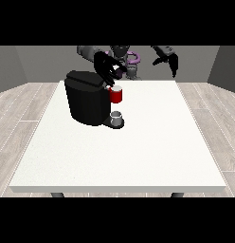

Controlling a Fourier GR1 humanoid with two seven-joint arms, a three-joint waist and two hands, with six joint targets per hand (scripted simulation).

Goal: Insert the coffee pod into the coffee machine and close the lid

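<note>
One hand (106,69) at the view's left above the coffee machine (88,99), pinching the coffee pod (119,73) — lower straight into the red holder (116,95), then release. Other hand (170,61) — raised, relaxed.

In front of me stands a large white bench (138,156), its flat top spreading wide toward the near edge, where two dark legs (57,194) show just beneath the slab. Around it lies a floor (24,118) of pale wood-look planks, greyish beige, with thin whitish seams running between the boards. Behind me the walls (39,64) are plain grey, darker at the far corners on both sides. The light is even and soft, and the bench top looks bright against the duller floor.
</note>
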